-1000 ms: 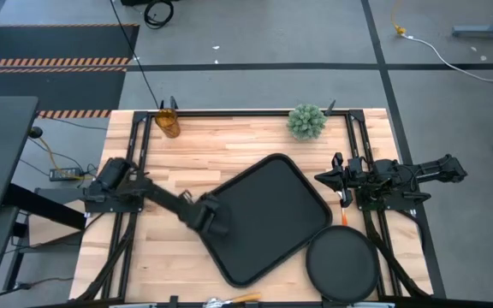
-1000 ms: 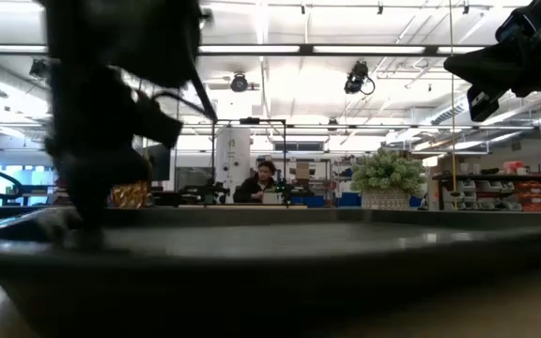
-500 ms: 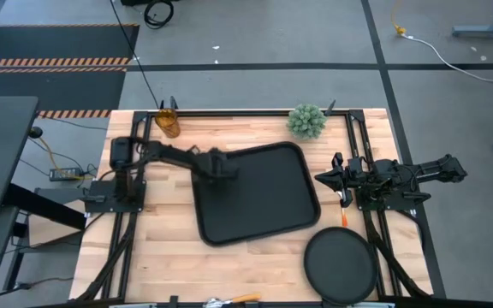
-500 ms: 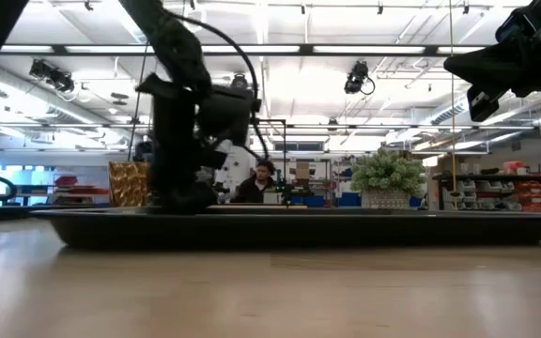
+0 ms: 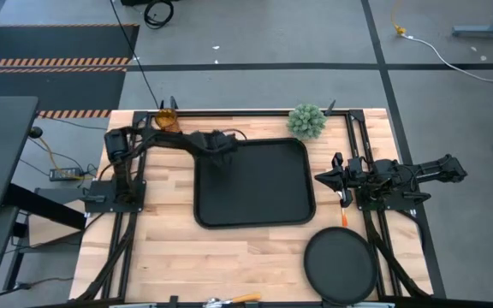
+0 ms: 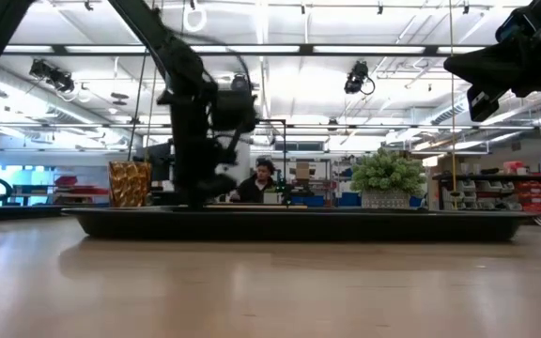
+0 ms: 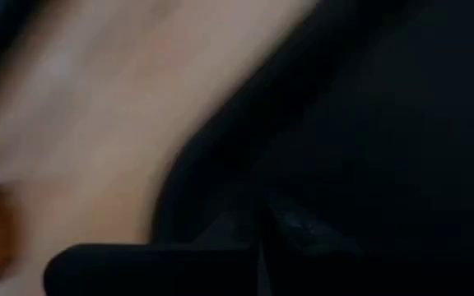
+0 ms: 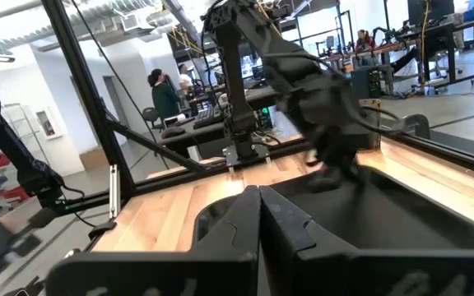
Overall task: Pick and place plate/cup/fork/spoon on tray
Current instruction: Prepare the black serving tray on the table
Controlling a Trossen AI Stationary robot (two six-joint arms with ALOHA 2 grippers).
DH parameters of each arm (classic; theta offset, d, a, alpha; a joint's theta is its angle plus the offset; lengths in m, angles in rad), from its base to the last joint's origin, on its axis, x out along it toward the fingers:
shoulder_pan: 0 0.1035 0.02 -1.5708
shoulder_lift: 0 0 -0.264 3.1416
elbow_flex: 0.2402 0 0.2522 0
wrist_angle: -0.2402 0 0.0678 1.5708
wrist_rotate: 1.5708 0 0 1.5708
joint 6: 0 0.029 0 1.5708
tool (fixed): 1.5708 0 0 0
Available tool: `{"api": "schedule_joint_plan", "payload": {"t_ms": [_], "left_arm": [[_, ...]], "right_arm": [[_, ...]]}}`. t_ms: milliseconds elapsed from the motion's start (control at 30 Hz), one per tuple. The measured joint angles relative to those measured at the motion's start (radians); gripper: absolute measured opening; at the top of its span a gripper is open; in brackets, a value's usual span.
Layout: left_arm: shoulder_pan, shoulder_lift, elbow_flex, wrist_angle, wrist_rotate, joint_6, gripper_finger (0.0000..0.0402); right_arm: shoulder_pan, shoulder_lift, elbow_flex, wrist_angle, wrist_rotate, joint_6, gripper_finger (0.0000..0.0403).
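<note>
The black rectangular tray lies flat in the middle of the table, its sides square with the table's edges; it also shows in the low view. My left gripper is shut inside its far left corner. The amber cup stands at the far left. The round black plate lies near the front right. My right gripper is shut and empty at the table's right, above the wood. An orange handle shows under the right arm and another at the near edge; which is the fork and which the spoon, I cannot tell. My left gripper holds nothing; it pushes the tray from inside its far left corner. Its fingers come from above, pointing down. The tray rests flat on the table. The left wrist view is blurred, so whether one finger or both are inside the rim I cannot tell.
A spiky green plant stands at the far edge, just beyond the tray's far right corner. Bare wood lies left of the tray and along the near edge. People show in the room beyond the table.
My left gripper has swung toward the table's far edge, pushing the tray with its shut fingers. The tray has slid away from the near edge and turned about, from lying diagonally to lying square with the table. It now lies clear of the plate.
</note>
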Motion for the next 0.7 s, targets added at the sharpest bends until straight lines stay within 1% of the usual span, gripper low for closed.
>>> {"api": "schedule_joint_plan", "payload": {"t_ms": [167, 233, 300, 433, 533, 700], "left_arm": [[-0.133, -0.022, 0.000, 0.237, 0.162, 0.037, 0.0009], [-0.178, -0.022, 0.000, 0.342, 0.194, 0.039, 0.0009], [-0.220, -0.022, 0.000, 0.428, 0.200, 0.036, 0.0009], [-0.289, -0.023, 0.000, 0.540, 0.196, 0.042, 0.0009], [-0.331, -0.013, 0.001, 0.588, 0.130, 0.064, 0.0009], [-0.379, 0.036, -0.003, 0.588, 0.034, 0.097, 0.0009]], "right_arm": [[0.000, 0.000, 0.000, 0.000, 0.000, 0.000, 0.0009], [0.000, 0.000, 0.000, 0.000, 0.000, 0.000, 0.0009], [0.000, 0.000, 0.000, 0.000, 0.000, 0.000, 0.0009], [0.000, 0.000, 0.000, 0.000, 0.000, 0.000, 0.0009], [0.000, 0.000, 0.000, 0.000, 0.000, 0.000, 0.0009], [0.000, 0.000, 0.000, 0.002, 0.000, 0.000, 0.0009]]}}
